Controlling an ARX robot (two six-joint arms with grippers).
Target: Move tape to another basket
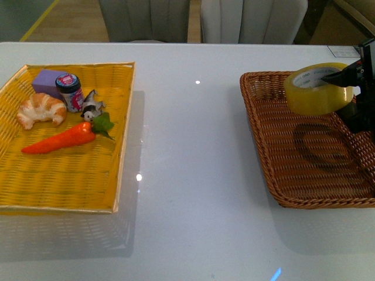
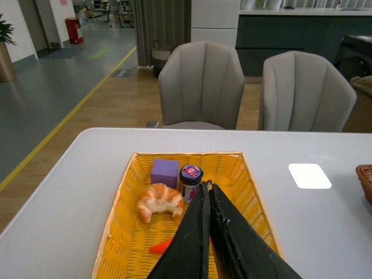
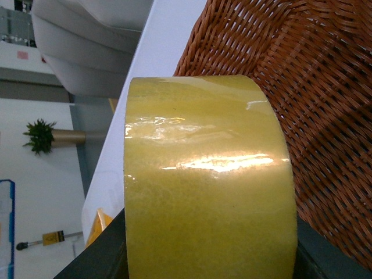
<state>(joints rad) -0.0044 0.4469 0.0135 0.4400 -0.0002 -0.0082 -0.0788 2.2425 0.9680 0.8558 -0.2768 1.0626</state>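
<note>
A wide roll of yellowish tape (image 1: 318, 89) hangs above the far part of the brown wicker basket (image 1: 275, 170) at the right of the table. My right gripper (image 1: 347, 89) is shut on the tape, one finger inside its core and one outside. Close up in the right wrist view, the tape (image 3: 206, 180) fills the middle, with the basket weave (image 3: 325, 87) behind it. The roll casts a ring shadow on the basket floor. My left gripper (image 2: 207, 192) is shut with nothing in it, hovering above the yellow tray (image 2: 250, 186); it is out of the front view.
The flat yellow tray (image 1: 120, 146) at the left holds a croissant (image 1: 41, 109), a purple block (image 1: 48, 80), a small jar (image 1: 69, 91), a carrot (image 1: 61, 138) and a small figure (image 1: 92, 108). Bare white table lies between tray and basket. Two grey chairs (image 2: 200, 87) stand behind the table.
</note>
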